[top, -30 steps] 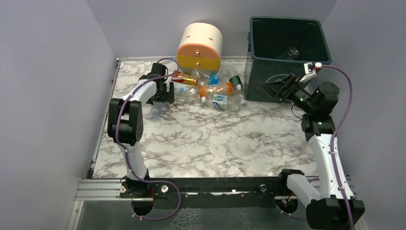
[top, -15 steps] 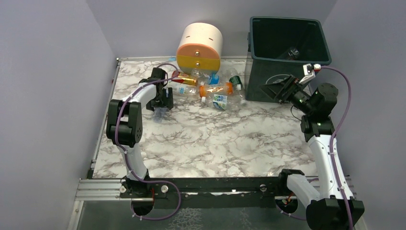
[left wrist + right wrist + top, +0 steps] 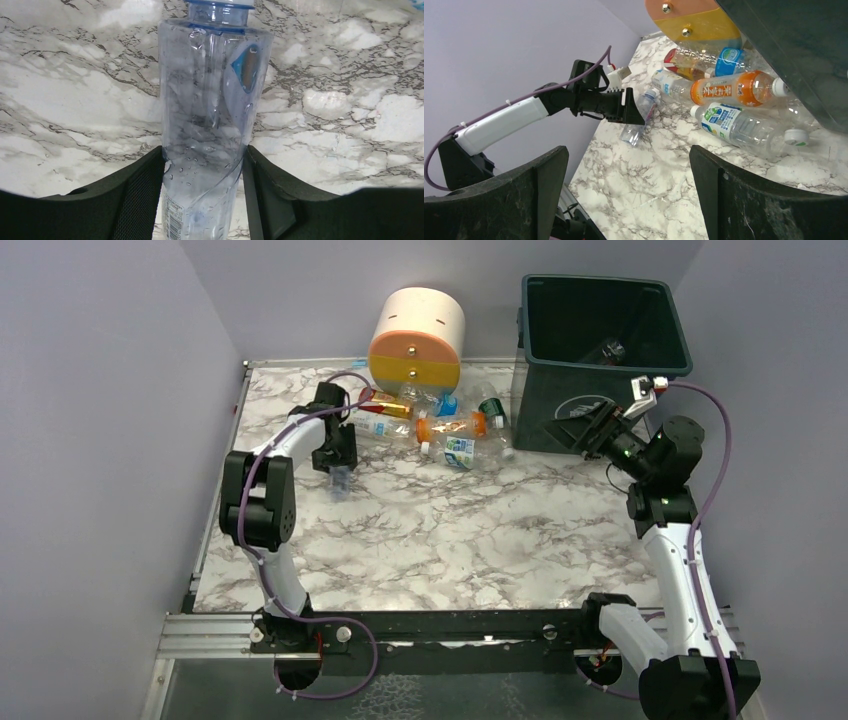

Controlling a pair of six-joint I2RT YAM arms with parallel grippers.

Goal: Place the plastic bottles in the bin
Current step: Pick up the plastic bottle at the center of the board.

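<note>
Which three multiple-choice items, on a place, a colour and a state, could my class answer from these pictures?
1. The dark green square plastic bin stands: A far right; B near left; C centre.
2. The front of the cream round drawer unit is: A blue; B orange; C black.
3. The left gripper is: A open, empty; B out of view; C shut on a clear plastic bottle.
Answers: 1A, it sits in the far right corner; 2B, its knobbed face is orange; 3C, both fingers press the bottle's sides.

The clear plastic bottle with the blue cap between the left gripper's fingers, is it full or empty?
Empty: only droplets cling inside the clear plastic bottle, and the marble tabletop shows through it.
</note>
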